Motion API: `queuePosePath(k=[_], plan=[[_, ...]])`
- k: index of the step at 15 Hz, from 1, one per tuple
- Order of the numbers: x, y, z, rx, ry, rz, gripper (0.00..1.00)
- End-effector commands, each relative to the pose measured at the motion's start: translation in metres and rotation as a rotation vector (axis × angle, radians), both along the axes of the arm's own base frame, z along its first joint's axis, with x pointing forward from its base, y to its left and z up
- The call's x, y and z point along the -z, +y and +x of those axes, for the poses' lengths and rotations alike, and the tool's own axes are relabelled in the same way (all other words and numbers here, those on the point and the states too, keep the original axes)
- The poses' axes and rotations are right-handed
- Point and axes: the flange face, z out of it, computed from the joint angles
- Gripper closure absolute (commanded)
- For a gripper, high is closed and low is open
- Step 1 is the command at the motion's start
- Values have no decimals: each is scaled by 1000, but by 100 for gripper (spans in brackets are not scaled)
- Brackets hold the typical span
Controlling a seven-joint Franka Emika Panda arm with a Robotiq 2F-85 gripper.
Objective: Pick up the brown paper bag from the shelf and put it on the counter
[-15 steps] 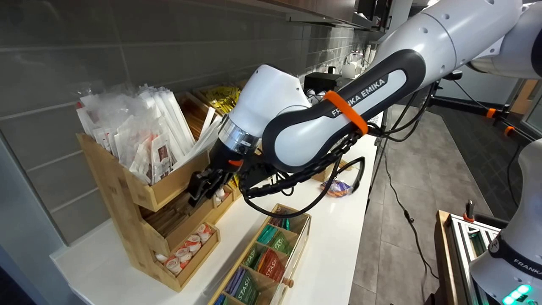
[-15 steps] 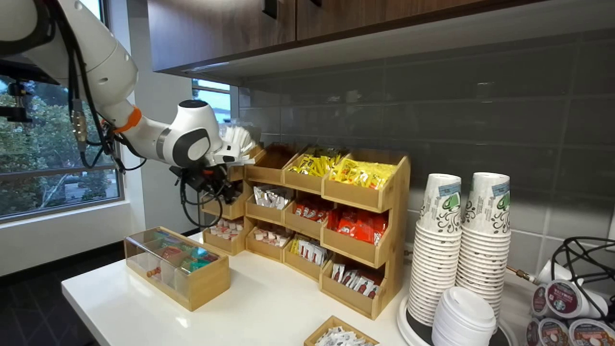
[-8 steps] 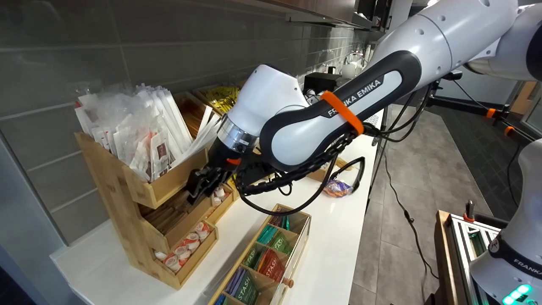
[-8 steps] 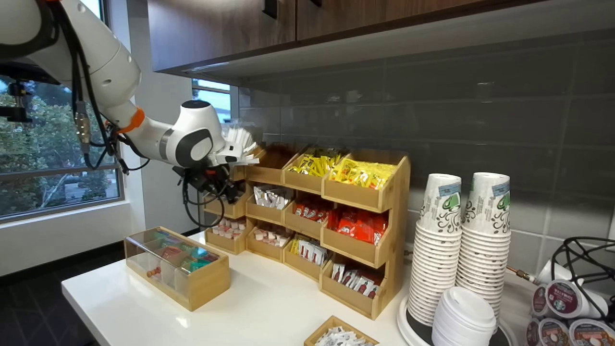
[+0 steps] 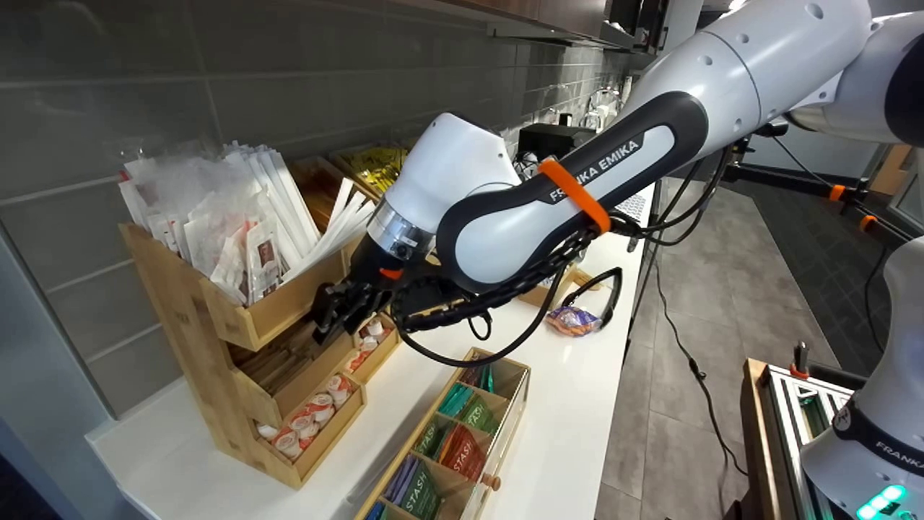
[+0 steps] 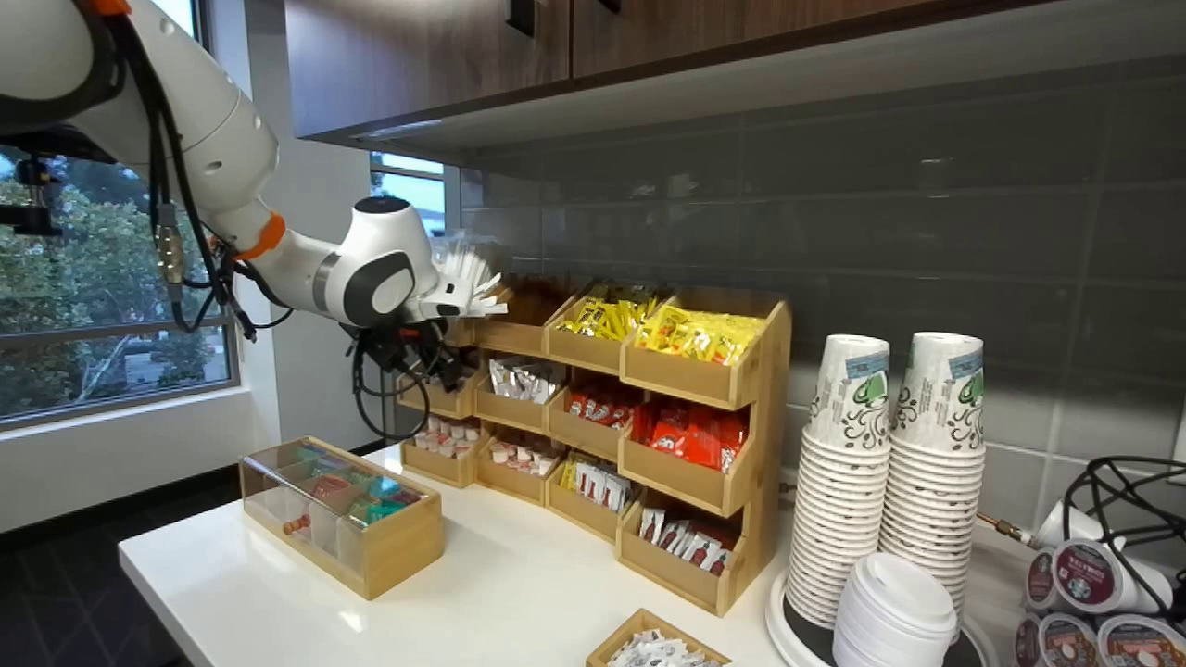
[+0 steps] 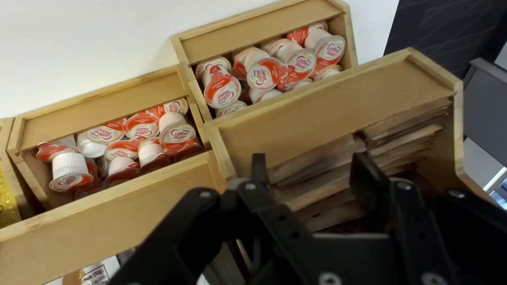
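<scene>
Brown paper bags (image 7: 412,132) lie in a middle-tier bin (image 7: 328,122) of the shelf (image 5: 177,325). My claw (image 7: 308,170) gapes toward them, holding nothing; stacked tightly, several could come up together, or thin edges slip.

In both exterior views, brown wood-grain upper cabinets (image 6: 426,65) hang above a glossy wall of large dark-grey tiles (image 6: 927,232) with pale horizontal joints. A dark-framed window (image 6: 111,331) shows green trees (image 6: 56,269) in daylight beside a smooth pale-grey wall (image 6: 315,176). A floor of large grey tiles (image 5: 722,289) adjoins dark patterned flooring (image 5: 830,253).
</scene>
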Motion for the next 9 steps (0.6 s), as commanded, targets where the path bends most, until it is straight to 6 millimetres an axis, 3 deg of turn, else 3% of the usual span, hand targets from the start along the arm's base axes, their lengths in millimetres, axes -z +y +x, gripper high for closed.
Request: queuePosePath(k=[1, 9], plan=[[-4, 1, 10, 53, -33, 51, 44], [-6, 4, 4, 8, -31, 32, 43]])
